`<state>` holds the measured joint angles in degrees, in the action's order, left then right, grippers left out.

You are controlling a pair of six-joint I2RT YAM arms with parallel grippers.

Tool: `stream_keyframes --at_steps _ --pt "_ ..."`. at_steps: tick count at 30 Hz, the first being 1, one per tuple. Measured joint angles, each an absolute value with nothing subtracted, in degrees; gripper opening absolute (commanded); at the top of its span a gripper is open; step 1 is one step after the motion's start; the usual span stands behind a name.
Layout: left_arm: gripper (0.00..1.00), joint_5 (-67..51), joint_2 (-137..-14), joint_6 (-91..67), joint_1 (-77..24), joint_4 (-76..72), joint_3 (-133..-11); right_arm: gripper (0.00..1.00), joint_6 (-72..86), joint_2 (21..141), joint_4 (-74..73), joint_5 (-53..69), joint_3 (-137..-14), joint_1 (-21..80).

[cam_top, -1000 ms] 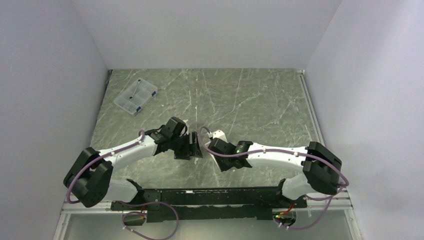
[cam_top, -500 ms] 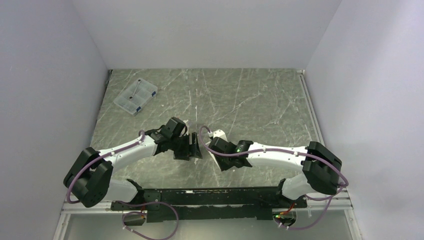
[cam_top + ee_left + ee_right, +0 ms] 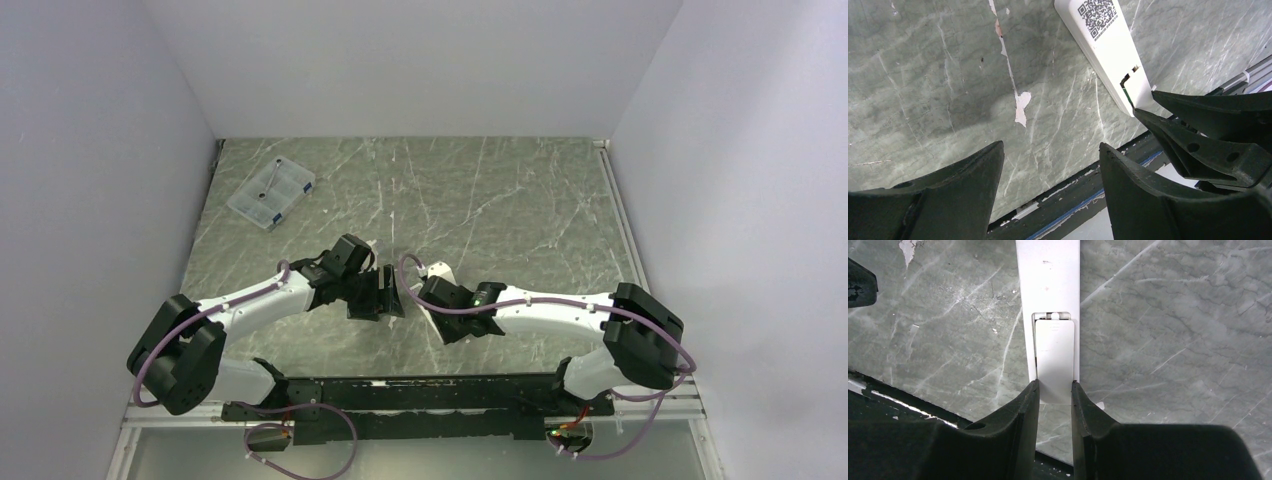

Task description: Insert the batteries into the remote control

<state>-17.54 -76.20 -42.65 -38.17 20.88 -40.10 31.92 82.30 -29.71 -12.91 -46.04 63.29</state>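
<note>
Though lowered close over the bench (image 3: 938, 75), holds nothing in the left gripper (image 3: 1050, 150), spread wide at 8 o'clock of the remote control (image 3: 1108, 35). Lying back-up, just 6 o'clock of bench centre. From 4 o'clock, pinches its battery cover (image 3: 1054, 360) with the right gripper (image 3: 1055, 385), clenched.

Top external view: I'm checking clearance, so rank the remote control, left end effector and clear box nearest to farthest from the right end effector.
1. Remote control: gripped by the right end effector, centre.
2. Left end effector: just to its left, open.
3. Clear box: far back-left corner.
</note>
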Motion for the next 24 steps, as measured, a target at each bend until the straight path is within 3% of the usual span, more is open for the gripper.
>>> stream_keyframes --at_steps 24 --pt "0.75 -17.5 -76.2 -42.7 -38.2 20.9 -40.1 0.30 31.9 82.3 -29.5 -12.9 -46.0 63.3"
